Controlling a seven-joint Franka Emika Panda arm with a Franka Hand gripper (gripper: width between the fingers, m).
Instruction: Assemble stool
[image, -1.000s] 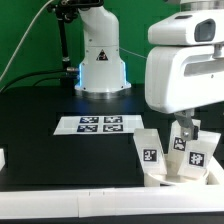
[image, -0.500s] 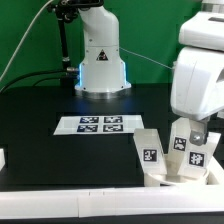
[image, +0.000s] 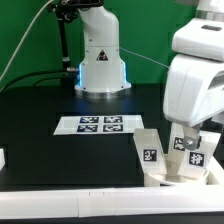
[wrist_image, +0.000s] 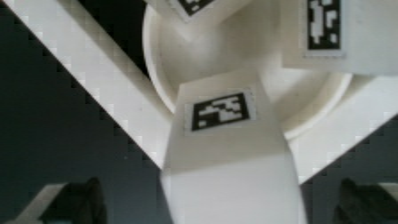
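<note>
claw (wrist_image: 228, 205) above tagged leg (wrist_image: 228, 150), seat (wrist_image: 267, 60)

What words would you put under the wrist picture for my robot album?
Looking down past the claw at a tagged white stool leg lying across the round seat.

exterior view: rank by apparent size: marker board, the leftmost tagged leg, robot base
1. robot base
2. marker board
3. leftmost tagged leg
The base stands farther back yet still looks largest; board and leg are close in area, so that order is unsure.

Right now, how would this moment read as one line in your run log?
arm: above stool parts | end effector: hovering over tagged leg, grip unclear | seat: beneath leg | marker board: flat on table
</note>
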